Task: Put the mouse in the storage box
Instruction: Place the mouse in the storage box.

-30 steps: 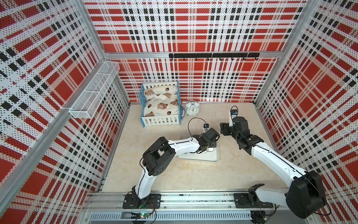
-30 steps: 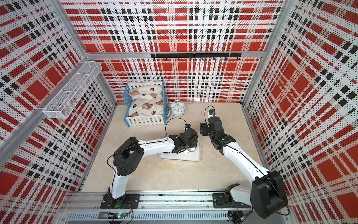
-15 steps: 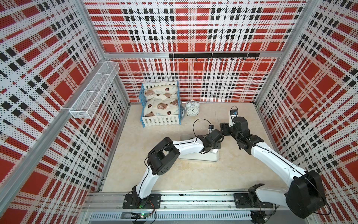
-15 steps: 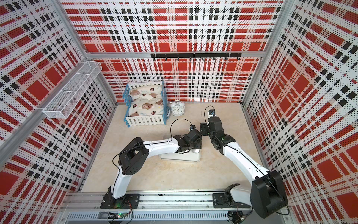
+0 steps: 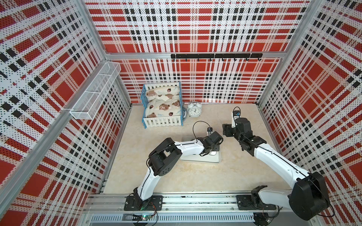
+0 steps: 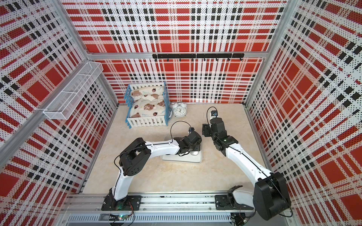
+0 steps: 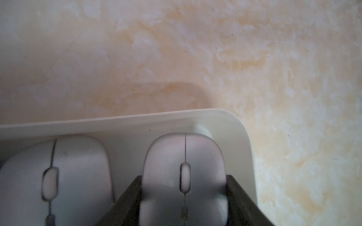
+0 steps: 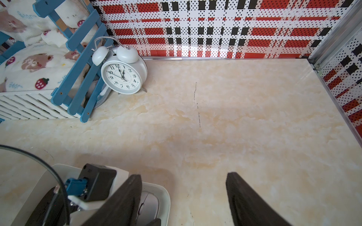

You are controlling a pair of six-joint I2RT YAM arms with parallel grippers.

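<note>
1. Now the mouse (image 7: 184, 156) is down inside the storage box (image 7: 242, 137), at its corner end, just beside a second mouse (image 7: 74, 170) (already stowed, I'd say).
2. Over the last second the left arm (image 5: 188, 148) has lowered further into the box, so only the release seems left.
3. The left hand (image 7: 184, 179) still clamps the mouse's sides.
4. The right hand (image 8: 183, 175) hangs spread and empty over the surface (image 8: 235, 117) beside the box.

Both top views are bright, evenly lit and sharp, the plaid walls (image 5: 49, 78) bowed at the edges by the wide lens. The left wrist view is dimmer and soft: the mouse (image 7: 184, 168) is blurred, and a faint curved shadow lies on the bench (image 7: 176, 58).
</note>
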